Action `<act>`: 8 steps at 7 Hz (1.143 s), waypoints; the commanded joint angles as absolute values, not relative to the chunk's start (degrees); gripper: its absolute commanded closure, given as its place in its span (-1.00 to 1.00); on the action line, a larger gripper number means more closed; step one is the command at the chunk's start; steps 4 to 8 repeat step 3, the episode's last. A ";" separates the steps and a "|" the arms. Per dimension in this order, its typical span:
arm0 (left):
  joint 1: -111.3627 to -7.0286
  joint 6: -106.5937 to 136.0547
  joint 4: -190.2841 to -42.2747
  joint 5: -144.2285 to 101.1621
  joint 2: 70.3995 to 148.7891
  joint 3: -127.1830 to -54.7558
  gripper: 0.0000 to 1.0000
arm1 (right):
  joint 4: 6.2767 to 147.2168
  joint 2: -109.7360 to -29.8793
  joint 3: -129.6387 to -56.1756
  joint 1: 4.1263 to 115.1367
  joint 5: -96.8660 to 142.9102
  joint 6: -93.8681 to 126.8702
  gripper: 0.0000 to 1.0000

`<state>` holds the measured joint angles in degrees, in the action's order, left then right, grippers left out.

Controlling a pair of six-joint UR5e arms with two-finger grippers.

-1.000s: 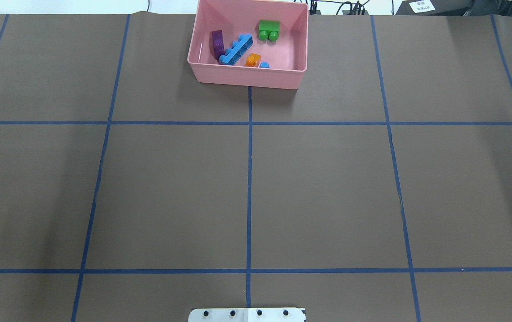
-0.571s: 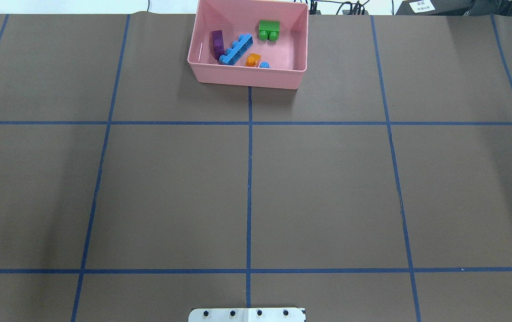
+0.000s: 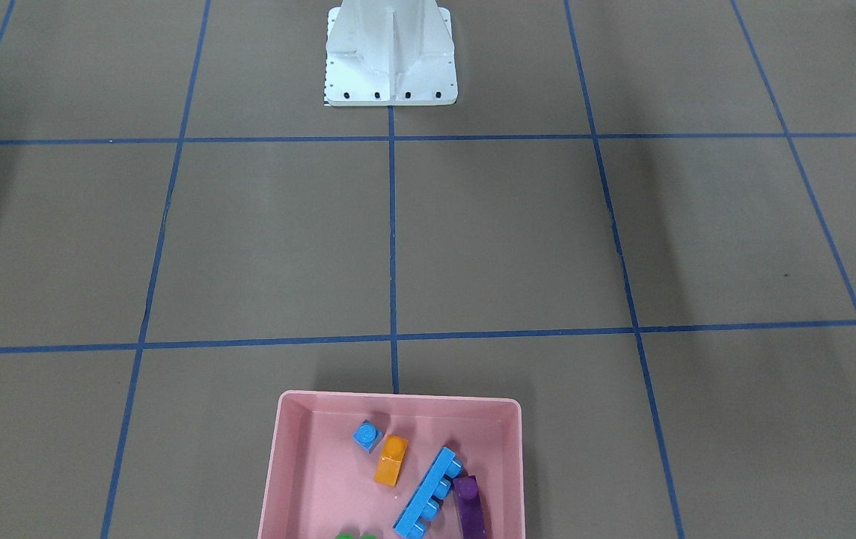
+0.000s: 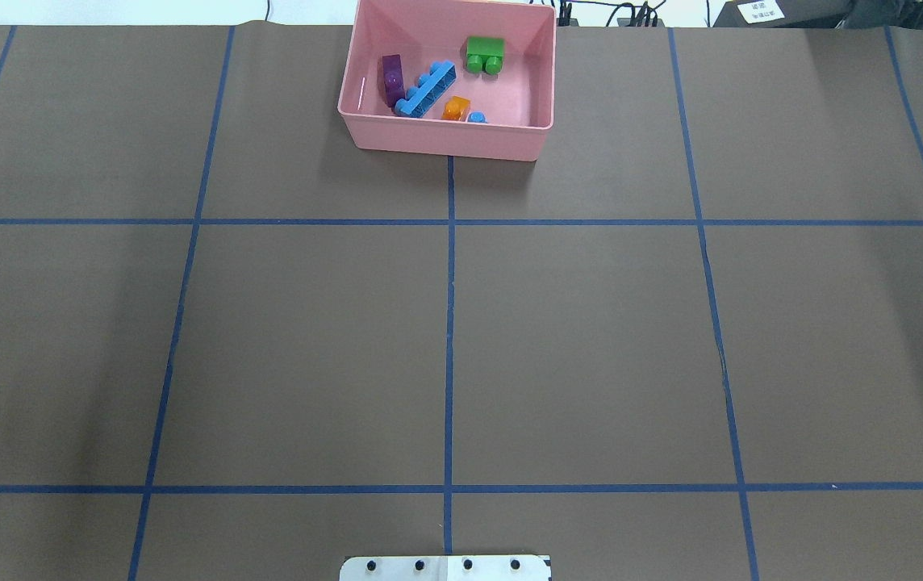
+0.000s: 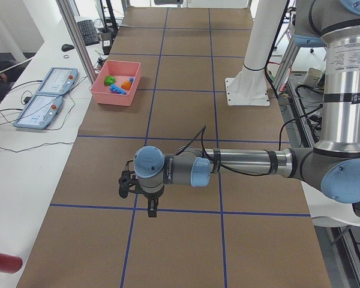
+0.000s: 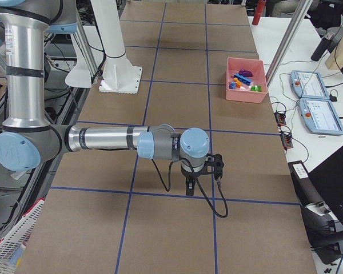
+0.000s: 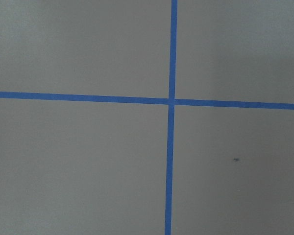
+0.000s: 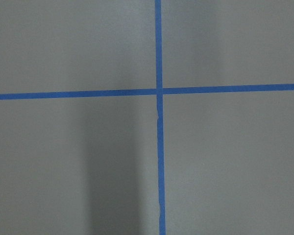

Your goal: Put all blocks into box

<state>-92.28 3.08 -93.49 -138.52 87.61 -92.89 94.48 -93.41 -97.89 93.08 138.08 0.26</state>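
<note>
Five blocks inside pink box [image 4: 449, 144] at far edge of table [image 4: 590, 339]: green block [image 4: 484, 55], purple block [image 4: 391, 77], long blue bar [image 4: 427, 89], orange block [image 4: 455, 108], tiny blue block [image 4: 477, 118]. Left gripper [image 5: 152, 207] and right gripper [image 6: 190, 187] above table, well apart from pink box; cannot tell whether jaws apart or together

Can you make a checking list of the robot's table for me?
Surface: brown paper table with blue tape grid.
Job's things: green studded plastic block, purple block, orange block, tiny light-blue block, long light-blue bar, all inside the shallow pink plastic box.
Clutter: nothing seen.
Grippers: left gripper and right gripper hang above table, far from box; open or shut, cannot tell.
Cables: black cable loops from right wrist.
Surroundings: white metal base; two tablets on side bench.
</note>
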 commanded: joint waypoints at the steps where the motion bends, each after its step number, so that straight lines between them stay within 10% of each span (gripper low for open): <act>1: -92.29 3.08 -93.52 -138.52 87.63 -92.90 -1.00 | 94.48 -93.34 -97.82 93.08 138.08 0.35 -1.00; 8: -92.29 3.08 -93.43 -138.95 87.63 -93.34 -1.00 | 94.48 -93.34 -97.91 93.08 138.08 0.26 -1.00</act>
